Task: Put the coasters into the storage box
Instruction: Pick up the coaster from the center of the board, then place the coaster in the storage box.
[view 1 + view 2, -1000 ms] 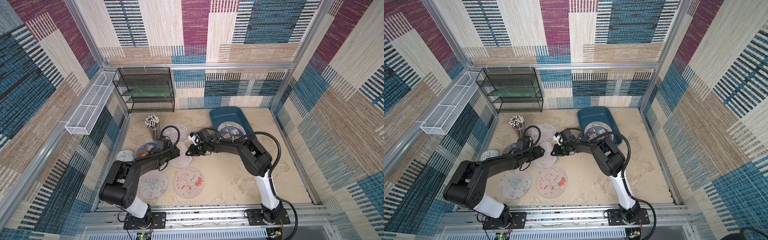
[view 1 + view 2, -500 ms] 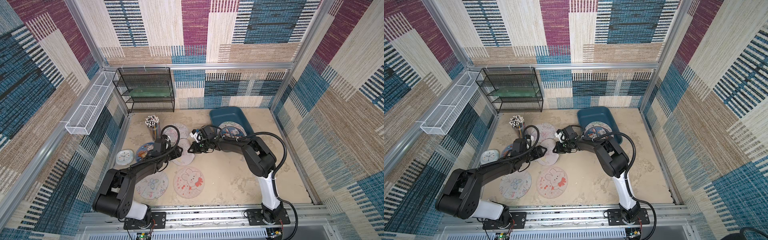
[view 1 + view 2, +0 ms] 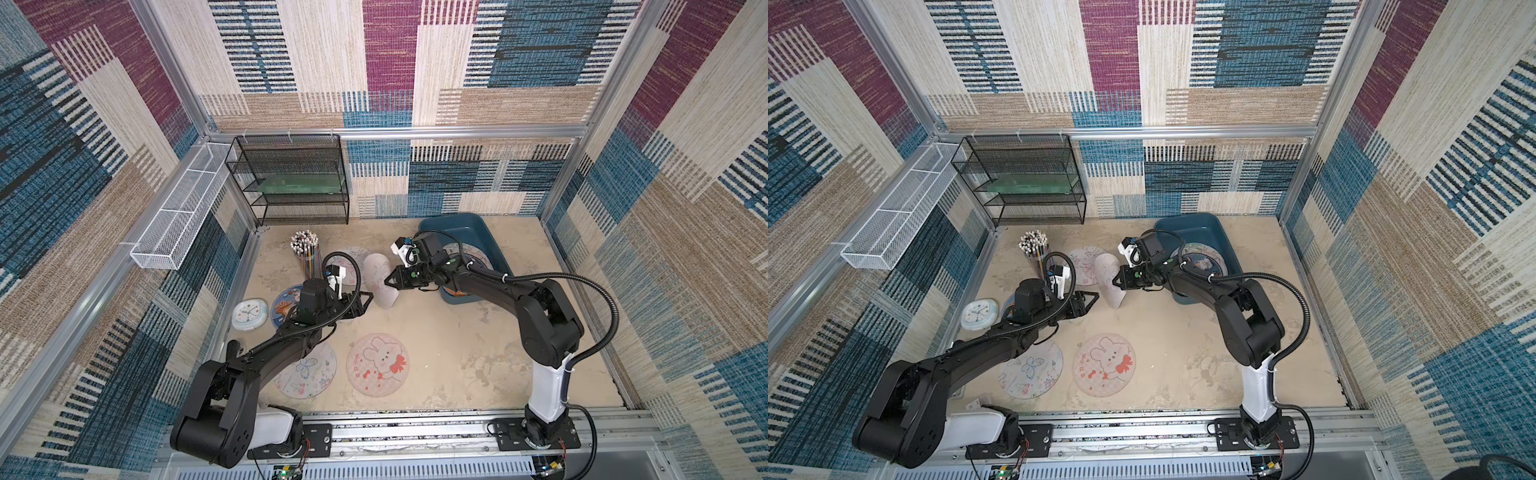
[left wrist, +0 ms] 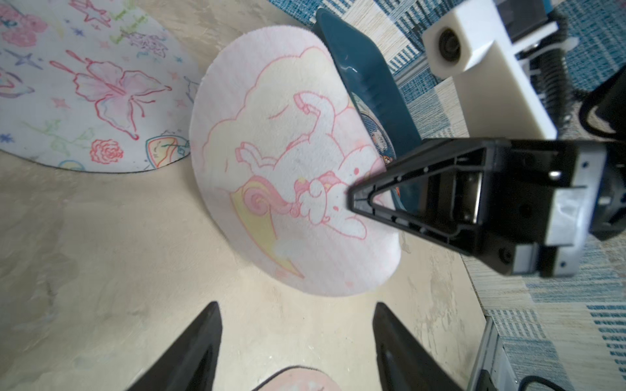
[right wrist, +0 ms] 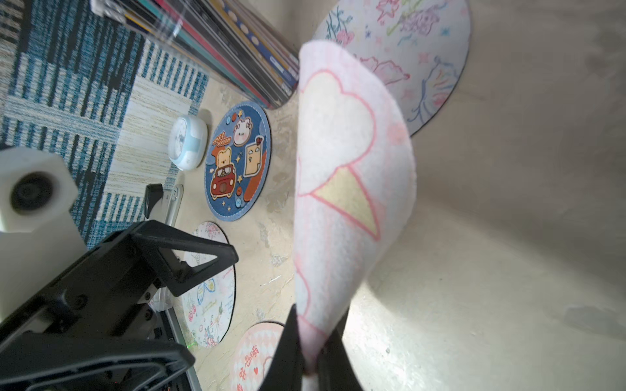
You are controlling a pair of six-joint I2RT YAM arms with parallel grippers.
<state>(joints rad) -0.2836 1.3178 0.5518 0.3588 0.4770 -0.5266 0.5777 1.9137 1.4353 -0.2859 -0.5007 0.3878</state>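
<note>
My right gripper (image 5: 310, 355) is shut on the edge of a pale pink coaster (image 5: 342, 162), which hangs curled and nearly upright above the table in both top views (image 3: 379, 279) (image 3: 1109, 279). My left gripper (image 4: 296, 325) is open and empty, just short of that coaster (image 4: 288, 176), raised over the table (image 3: 365, 300). The dark teal storage box (image 3: 469, 226) stands behind the right gripper (image 3: 390, 282) with coasters (image 3: 473, 257) in it. On the table lie a bunny coaster (image 3: 377, 364), a butterfly coaster (image 3: 309, 374), a dark blue coaster (image 3: 286, 301) and a flowery coaster (image 3: 349, 259).
A cup of pencils (image 3: 306, 253) stands by the flowery coaster. A small white clock (image 3: 249, 313) lies near the left wall. A black mesh rack (image 3: 291, 178) is at the back left, and a white wire basket (image 3: 183, 208) hangs on the left wall.
The right gripper has shut on the pink coaster's edge and lifted it off the table, so it now stands nearly upright. The left gripper stays open and has drawn slightly away.
</note>
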